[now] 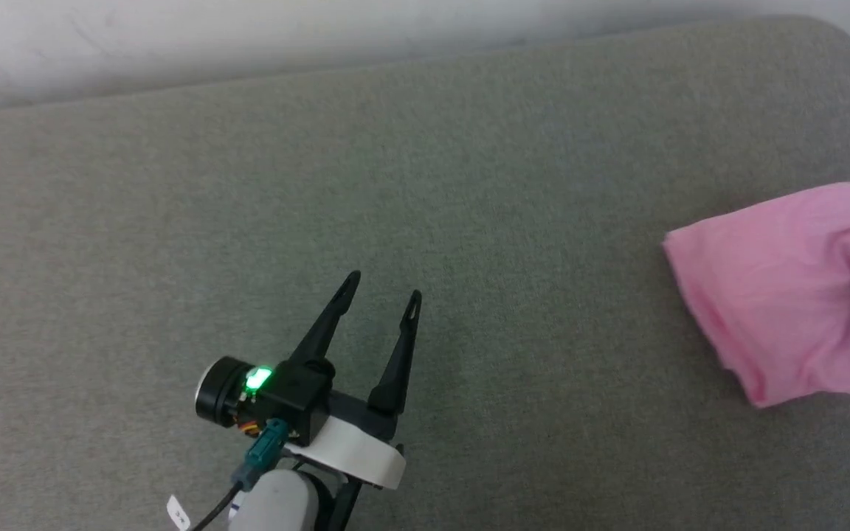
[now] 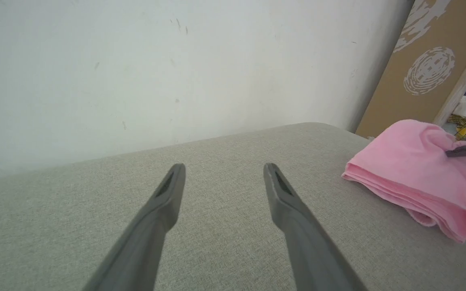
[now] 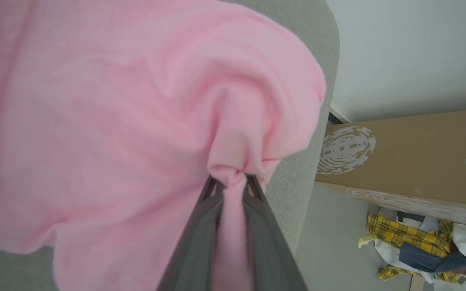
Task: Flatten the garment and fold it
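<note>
The pink garment [image 1: 772, 295] lies folded in layers at the right end of the grey cloth-covered tabletop [image 1: 425, 184]. It is well apart from the left pincer [image 1: 384, 286], whose fingers are spread wide and hold nothing. The right pincer [image 3: 231, 180] is clamped narrow on a bunched fold of the garment, near the tabletop's rounded corner. The head view's edge cuts off the garment's right side and most of the right pincer. Which part of the garment is pinched cannot be told.

Support: grey woven upholstered pad [image 1: 425, 184], flat, its far right corner rounded, its far edge beside a white wall [image 1: 174, 37].
Lying on it: pink garment [image 1: 772, 287], folded in stacked layers, at the right end near the rounded corner.
</note>
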Robot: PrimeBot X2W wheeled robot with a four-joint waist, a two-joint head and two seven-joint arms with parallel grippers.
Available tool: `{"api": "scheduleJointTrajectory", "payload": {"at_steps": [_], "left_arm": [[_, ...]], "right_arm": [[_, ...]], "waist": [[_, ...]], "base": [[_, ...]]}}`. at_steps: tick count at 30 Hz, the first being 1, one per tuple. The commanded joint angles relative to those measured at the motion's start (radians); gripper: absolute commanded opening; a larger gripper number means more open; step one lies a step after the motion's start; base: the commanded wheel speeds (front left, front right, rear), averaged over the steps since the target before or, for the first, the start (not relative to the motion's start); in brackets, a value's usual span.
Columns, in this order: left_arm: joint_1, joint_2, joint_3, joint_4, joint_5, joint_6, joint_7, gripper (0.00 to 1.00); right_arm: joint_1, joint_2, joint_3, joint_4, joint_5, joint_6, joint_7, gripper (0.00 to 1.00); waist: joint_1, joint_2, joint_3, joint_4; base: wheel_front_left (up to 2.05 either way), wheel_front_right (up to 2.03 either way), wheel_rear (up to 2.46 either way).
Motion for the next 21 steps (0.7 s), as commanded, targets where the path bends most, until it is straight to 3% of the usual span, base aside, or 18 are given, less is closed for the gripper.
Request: {"api": "scheduleJointTrajectory", "payload": {"at_steps": [1,10,16,21], "left_arm": [[-0.021,-0.001,-0.005,0.001,0.008,-0.009,-0.005,1.00],[-0.086,0.006,-0.012,0.003,0.019,-0.025,-0.005,1.00],[-0.103,0.007,-0.012,0.001,0.021,-0.030,-0.005,1.00],[-0.106,0.006,-0.011,0.005,0.018,-0.030,-0.005,1.00]], "right_arm": [[-0.010,-0.014,-0.018,0.025,0.002,-0.002,-0.024,0.00],[-0.016,-0.059,-0.134,0.260,-0.073,-0.002,-0.201,0.00],[-0.055,-0.041,-0.240,0.371,-0.190,-0.002,-0.285,0.00],[-0.065,-0.006,-0.270,0.433,-0.221,-0.002,-0.291,0.00]], "waist": [[-0.0001,0.0000,0.129,-0.044],[-0.0001,0.0000,0.229,0.011],[-0.0001,0.0000,0.255,0.036],[-0.0001,0.0000,0.243,0.045]], "base": [[0.00,0.00,0.00],[0.00,0.00,0.00],[0.00,0.00,0.00],[0.00,0.00,0.00]]}}
